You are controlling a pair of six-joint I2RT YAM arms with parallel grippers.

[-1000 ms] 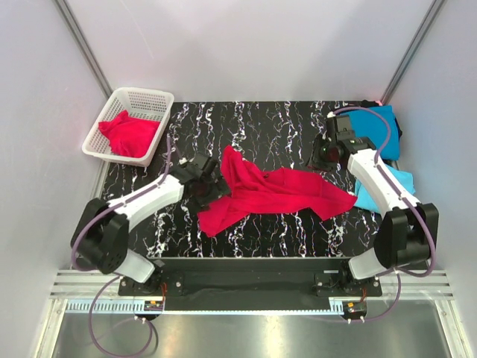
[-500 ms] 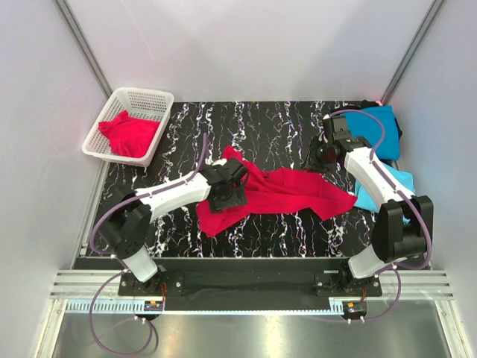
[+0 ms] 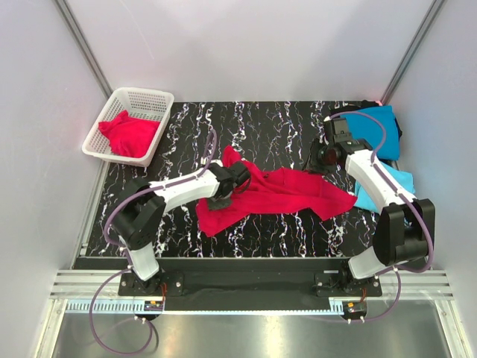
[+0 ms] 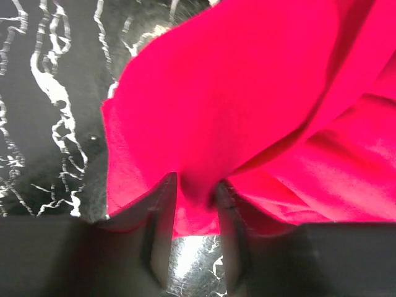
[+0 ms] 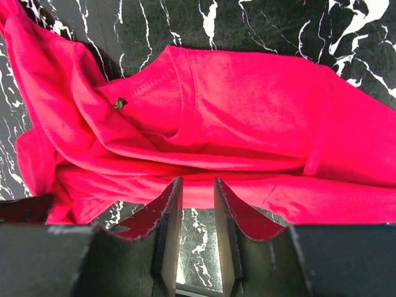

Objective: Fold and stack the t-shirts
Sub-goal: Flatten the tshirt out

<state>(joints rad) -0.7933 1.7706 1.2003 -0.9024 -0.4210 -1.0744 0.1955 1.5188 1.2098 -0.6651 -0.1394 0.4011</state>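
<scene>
A crimson-red t-shirt [image 3: 287, 190] [image 5: 247, 111] lies crumpled across the middle of the black marbled table [image 3: 276, 123]. My left gripper [image 3: 226, 192] [image 4: 197, 185] is down on its left part, jaws closed on a raised fold of the red cloth [image 4: 247, 93]. My right gripper [image 3: 322, 158] [image 5: 198, 182] hovers by the shirt's upper right edge, its jaws narrowly parted with red cloth and table showing between them. A teal-blue t-shirt [image 3: 373, 123] and a sky-blue t-shirt [image 3: 399, 179] lie at the table's right edge. Another red t-shirt [image 3: 130, 134] is in the basket.
A white mesh basket [image 3: 133, 95] stands off the table's back left corner. Grey walls close in both sides and the back. The right arm reaches over the blue shirts.
My left gripper swung right onto the red t-shirt's left part and its jaws closed on a fold. The right gripper barely moved.
</scene>
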